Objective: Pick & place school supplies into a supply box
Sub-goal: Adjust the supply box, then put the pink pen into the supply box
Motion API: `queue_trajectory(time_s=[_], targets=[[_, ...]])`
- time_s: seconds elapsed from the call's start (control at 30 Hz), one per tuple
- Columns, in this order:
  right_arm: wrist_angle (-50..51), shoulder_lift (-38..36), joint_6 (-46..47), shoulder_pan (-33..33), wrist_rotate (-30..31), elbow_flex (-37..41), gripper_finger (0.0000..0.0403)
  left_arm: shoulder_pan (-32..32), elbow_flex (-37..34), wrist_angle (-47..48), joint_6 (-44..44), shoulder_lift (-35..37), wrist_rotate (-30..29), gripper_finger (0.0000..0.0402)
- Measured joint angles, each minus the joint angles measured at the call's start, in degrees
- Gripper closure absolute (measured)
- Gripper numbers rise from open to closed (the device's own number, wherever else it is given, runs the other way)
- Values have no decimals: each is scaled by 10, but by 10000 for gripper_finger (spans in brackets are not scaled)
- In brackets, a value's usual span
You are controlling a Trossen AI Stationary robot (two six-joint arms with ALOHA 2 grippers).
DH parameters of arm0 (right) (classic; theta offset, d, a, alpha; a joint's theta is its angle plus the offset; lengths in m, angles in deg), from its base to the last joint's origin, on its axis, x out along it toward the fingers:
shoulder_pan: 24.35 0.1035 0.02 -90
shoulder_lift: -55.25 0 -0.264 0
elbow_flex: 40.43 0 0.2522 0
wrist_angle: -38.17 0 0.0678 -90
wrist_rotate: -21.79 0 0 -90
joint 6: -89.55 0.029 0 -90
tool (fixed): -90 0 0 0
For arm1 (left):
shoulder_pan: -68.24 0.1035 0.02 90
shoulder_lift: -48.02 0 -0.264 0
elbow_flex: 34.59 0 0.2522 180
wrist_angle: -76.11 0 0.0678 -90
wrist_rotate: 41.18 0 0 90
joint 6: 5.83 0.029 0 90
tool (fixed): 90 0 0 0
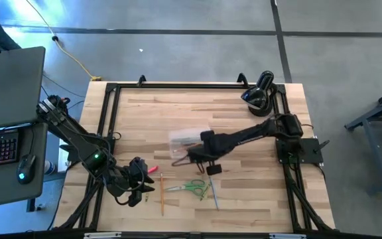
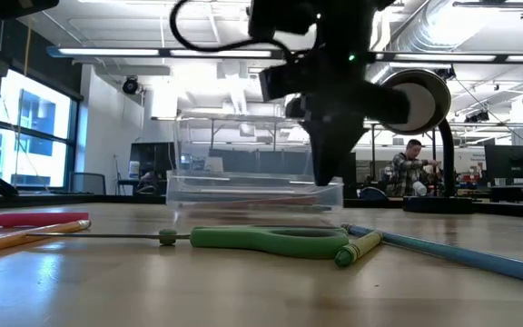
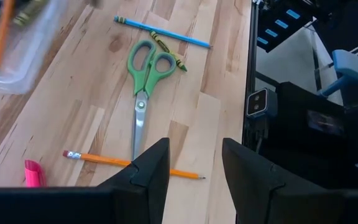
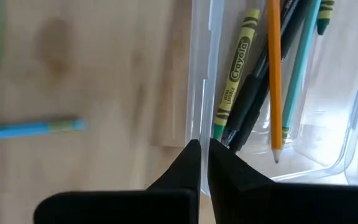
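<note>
At the clear supply box [image 4: 328, 93], our right gripper [image 4: 203, 155] pinches its wall, while our left gripper [image 3: 194, 168] hovers part open to the left of the scissors [image 3: 145, 81].

I am working over a pale wooden tabletop [image 1: 244, 199] edged by a black metal frame [image 1: 108, 113]. A black rounded device [image 1: 258, 89] is sitting at its far right corner. A grey open laptop [image 1: 8, 86] is lying off to my left, a yellow cable [image 1: 68, 53] is trailing across the grey floor, and a person in a plaid shirt [image 2: 409, 168] is standing far behind.
</note>
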Motion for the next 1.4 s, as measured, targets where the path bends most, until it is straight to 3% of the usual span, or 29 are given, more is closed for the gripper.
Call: queue_trajectory(time_s=[0.4, 0.87, 1.1, 1.4], targets=[[-3, 0, 92, 69, 76, 0, 394, 0, 0, 0, 0, 0, 0, 222], [-38, 0, 112, 64, 40, 8, 366, 0, 0, 0, 0, 0, 0, 222], [-37, -2, 112, 65, 51, 19, 340, 0, 0, 0, 0, 0, 0, 222], [-19, -51, 148, 91, 56, 19, 336, 0, 0, 0, 0, 0, 0, 222]])
